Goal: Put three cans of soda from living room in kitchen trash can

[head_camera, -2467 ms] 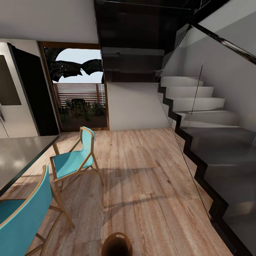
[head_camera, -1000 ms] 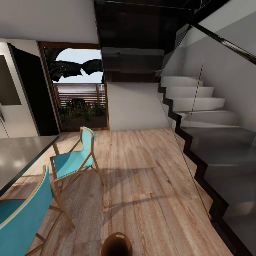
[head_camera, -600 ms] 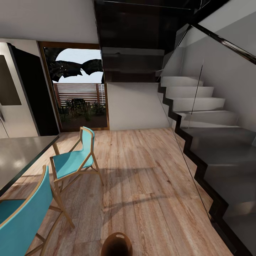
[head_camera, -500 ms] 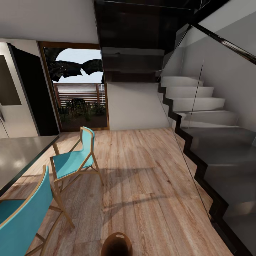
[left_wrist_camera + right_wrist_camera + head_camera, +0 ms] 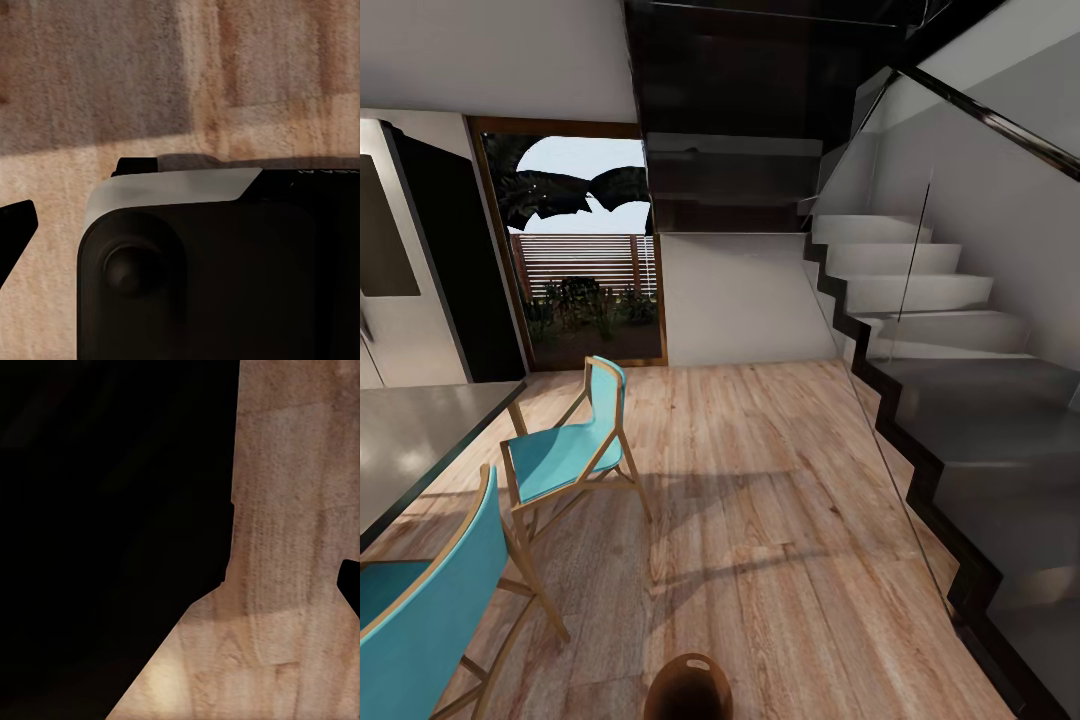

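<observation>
Tash can (image 5: pixel 690 686) on wood floor (image 5: pixel 780 520), contents hidden, beside turquoise chairs (image 5: pixel 565 450), gripper state unclear.

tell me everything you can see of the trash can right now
The trash can is a small round brown bin with a glossy, coppery look, cut off by the head view's bottom edge. A light oval slot handle sits near its top. It stands upright on the light wood floor, apart from the nearer turquoise chair.
</observation>
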Robot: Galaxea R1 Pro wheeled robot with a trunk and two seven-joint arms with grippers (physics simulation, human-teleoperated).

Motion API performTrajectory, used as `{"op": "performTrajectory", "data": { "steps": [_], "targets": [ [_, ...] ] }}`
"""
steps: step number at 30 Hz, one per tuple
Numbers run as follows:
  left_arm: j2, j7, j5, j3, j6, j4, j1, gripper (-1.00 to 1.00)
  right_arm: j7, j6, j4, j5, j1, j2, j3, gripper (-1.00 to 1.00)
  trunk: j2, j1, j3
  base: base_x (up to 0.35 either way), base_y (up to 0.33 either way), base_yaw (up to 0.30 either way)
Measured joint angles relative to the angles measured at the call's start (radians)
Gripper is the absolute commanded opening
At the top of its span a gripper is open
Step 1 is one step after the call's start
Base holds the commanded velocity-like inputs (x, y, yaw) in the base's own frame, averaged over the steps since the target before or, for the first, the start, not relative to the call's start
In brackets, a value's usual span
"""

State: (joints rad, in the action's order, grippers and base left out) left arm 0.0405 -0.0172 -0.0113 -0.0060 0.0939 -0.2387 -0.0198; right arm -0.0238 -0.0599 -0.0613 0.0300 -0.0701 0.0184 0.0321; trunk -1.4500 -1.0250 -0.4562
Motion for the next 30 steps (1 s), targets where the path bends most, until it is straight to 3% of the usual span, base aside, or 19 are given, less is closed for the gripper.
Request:
{"op": "performTrajectory", "data": {
  "steps": [30],
  "targets": [
    [0.000,0.000,0.000,0.000,0.000,0.000,0.000,1.00,0.000,0.000,0.000,0.000,0.000,0.000,0.000,1.00,0.000,0.000,0.000,0.000,0.000,0.000]
  ]
}}
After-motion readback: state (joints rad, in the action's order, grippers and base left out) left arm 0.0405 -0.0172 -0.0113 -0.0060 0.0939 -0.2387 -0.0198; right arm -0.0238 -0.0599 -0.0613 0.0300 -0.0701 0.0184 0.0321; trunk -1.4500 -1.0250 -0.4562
